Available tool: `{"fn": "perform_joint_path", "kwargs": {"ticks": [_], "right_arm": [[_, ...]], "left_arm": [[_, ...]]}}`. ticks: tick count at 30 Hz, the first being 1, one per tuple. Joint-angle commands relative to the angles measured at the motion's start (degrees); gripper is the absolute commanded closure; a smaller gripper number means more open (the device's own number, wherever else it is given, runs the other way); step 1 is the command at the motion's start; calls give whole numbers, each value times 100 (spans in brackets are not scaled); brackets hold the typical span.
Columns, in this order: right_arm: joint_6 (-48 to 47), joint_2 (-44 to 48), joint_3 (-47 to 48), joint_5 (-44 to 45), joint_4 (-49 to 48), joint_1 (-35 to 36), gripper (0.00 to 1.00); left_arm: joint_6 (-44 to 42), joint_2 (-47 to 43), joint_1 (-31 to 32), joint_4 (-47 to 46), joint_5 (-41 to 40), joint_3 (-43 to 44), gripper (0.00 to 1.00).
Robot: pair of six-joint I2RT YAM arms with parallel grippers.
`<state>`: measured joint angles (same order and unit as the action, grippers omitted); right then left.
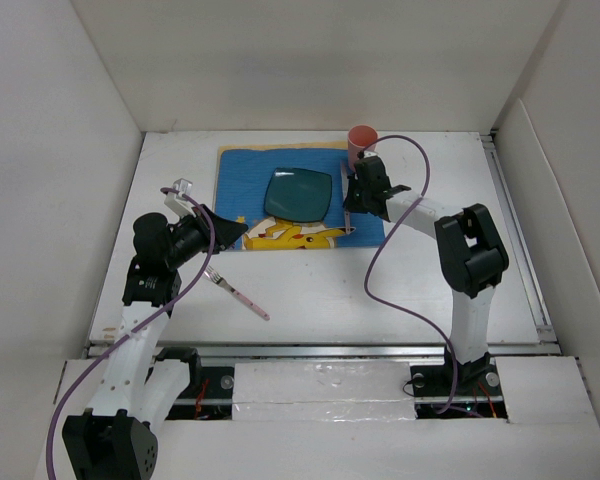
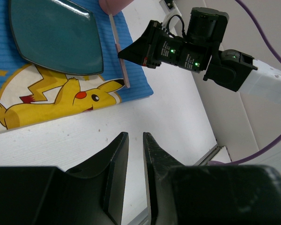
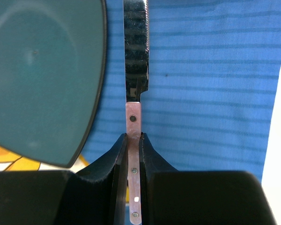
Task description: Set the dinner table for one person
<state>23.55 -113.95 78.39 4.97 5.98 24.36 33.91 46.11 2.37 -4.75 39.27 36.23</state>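
Note:
The white dinner table (image 1: 330,290) carries a blue placemat (image 1: 240,175) with a yellow cartoon figure. A teal plate (image 1: 298,193) lies on the mat, and a pink cup (image 1: 361,140) stands at its far right corner. My right gripper (image 1: 352,205) is shut on the pink handle of a knife (image 3: 133,122), which lies along the mat's right edge beside the plate (image 3: 42,79). A pink-handled fork (image 1: 238,292) lies on the bare table in front of the mat. My left gripper (image 1: 238,232) hovers at the mat's near left corner, nearly shut with a narrow gap and empty (image 2: 136,134).
White walls enclose the table on the left, back and right. A metal rail (image 1: 330,350) runs along the near edge by the arm bases. The right arm's purple cable (image 1: 380,270) loops over the table's right half.

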Motion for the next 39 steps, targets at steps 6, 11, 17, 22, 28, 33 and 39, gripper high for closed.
{"fn": "perform_joint_path", "kwargs": {"ticks": [6,11,17,22,28,33,39], "right_arm": [[167,-391,484,-14,-9,-63,100],[168,-374,450,22,0,-63,82],[53,355,81,-5,-149,-1,54],[-166,1705,-665,65,-412,384,49],[-834,2571,-1597,197,-931,2246,100],[-826,1914,-1679,530,-1353,3697,70],[-940,578,-573,1232,-932,4709,48]], "left_arm": [[-16,21,-35,-228,38,7,83],[-77,3,-35,97,-392,103,83],[133,-31,-35,458,-1297,192,83],[125,-49,-35,660,-1571,253,84],[37,-400,-35,634,-1834,350,100],[89,-628,-35,695,-1922,788,100],[10,-840,18,994,-2414,1343,99]]}}
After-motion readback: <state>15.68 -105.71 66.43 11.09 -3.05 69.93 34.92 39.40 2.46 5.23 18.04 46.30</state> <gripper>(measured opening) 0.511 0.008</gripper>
